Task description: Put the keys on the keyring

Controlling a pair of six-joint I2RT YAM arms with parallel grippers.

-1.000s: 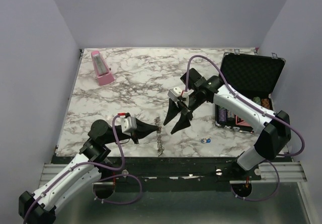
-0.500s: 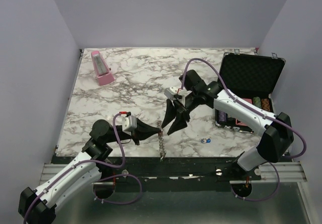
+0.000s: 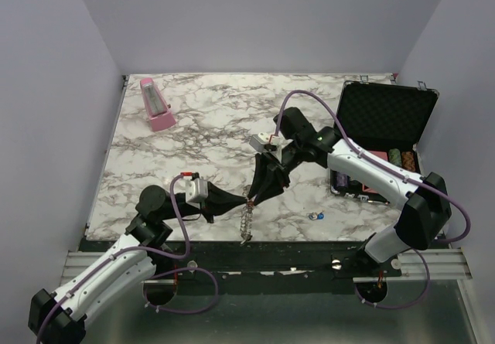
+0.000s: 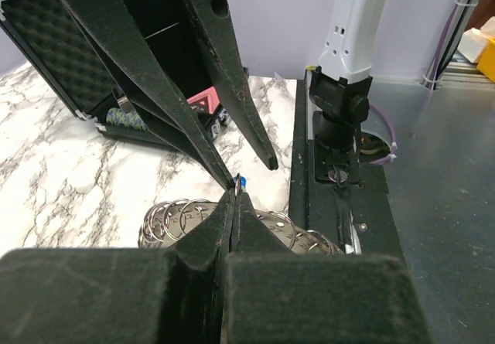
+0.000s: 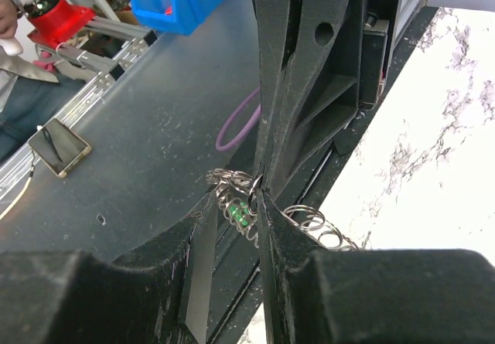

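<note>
- The left claw (image 3: 246, 200) is shut tight on the keyring (image 3: 245, 225), which is hung below it.
- The right claw (image 3: 252, 197) is held slightly apart around the top of the keyring.

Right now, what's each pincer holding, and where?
Left pincer: shut on one end of the keyring chain. Right pincer: straddles that end, not clamped.

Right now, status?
Left tool shut on chain of silver metal rings. Right tool open around chain's top. Blue-headed key loose on marbled table.
</note>
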